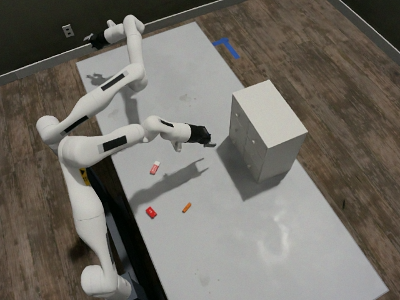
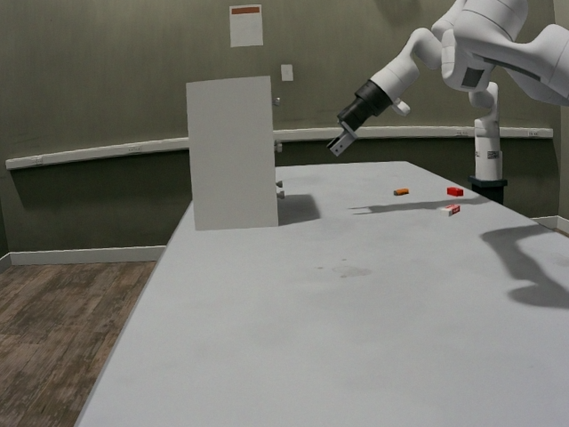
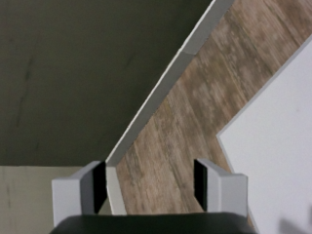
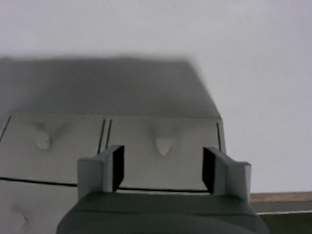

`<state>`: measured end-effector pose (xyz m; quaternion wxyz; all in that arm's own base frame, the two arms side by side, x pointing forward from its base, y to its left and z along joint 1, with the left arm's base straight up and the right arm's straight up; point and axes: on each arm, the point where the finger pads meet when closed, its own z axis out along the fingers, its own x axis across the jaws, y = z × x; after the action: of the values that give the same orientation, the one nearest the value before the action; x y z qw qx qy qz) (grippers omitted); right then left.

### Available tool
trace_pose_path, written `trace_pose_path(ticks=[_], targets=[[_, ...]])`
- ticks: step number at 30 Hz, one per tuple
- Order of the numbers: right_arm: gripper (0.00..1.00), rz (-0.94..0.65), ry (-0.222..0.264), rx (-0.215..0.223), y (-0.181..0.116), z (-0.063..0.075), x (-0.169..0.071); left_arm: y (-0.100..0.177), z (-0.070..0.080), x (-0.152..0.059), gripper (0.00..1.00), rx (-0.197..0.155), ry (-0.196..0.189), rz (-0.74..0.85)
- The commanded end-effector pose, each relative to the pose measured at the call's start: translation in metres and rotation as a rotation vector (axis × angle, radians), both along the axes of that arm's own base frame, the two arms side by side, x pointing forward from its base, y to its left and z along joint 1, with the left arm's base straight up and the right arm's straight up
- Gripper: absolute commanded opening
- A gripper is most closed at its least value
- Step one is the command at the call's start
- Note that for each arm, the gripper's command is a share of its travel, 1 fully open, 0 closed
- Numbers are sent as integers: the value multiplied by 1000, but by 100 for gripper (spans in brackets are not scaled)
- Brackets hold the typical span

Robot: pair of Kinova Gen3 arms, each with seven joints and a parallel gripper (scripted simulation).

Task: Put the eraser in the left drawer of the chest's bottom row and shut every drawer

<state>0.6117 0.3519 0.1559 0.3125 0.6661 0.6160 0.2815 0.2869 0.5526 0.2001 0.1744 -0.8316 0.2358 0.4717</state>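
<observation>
The eraser [image 1: 154,167] [image 2: 451,210], white with a red sleeve, lies on the table on the robot's side. The white chest [image 1: 269,116] [image 2: 234,151] stands with its knobs towards the robot; its drawers look shut. In the upside-down right wrist view, the bottom row's left drawer [image 4: 138,168] and its knob [image 4: 164,145] appear between the fingertips. My right gripper [image 1: 211,144] [image 2: 337,146] [image 4: 163,163] is open and empty, in the air in front of the chest, tilted towards it. My left gripper [image 3: 150,178] is open and empty, high beyond the table's far corner.
A small red block [image 1: 150,212] [image 2: 454,190] and an orange piece [image 1: 186,207] [image 2: 400,191] lie on the table [image 1: 225,245] [image 2: 257,321], away from the chest. The right forearm passes above the table near the eraser. The chest stands near the table's back edge.
</observation>
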Motion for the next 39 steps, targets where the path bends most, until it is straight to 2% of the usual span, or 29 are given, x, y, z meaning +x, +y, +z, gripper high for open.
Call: trace_pose_path(ticks=[1,5,10,13,15,28,39], targets=[[100,-3,-95,2,-1,-6,4,0,1,0,100,2,-1,0],[100,-8,-148,-5,-4,-15,9,0,1,0,100,2,-1,0],[100,-1,-213,-7,-1,-14,11,0,1,0,100,2,-1,0],[100,-6,-243,-12,-3,-19,13,0,1,0,100,2,-1,0],[100,-6,-243,-12,-3,-19,13,0,1,0,100,2,-1,0],[100,-4,-334,-19,-3,-24,18,0,1,0,100,2,-1,0],[100,1,-354,-18,-1,-23,19,0,1,0,100,2,-1,0]])
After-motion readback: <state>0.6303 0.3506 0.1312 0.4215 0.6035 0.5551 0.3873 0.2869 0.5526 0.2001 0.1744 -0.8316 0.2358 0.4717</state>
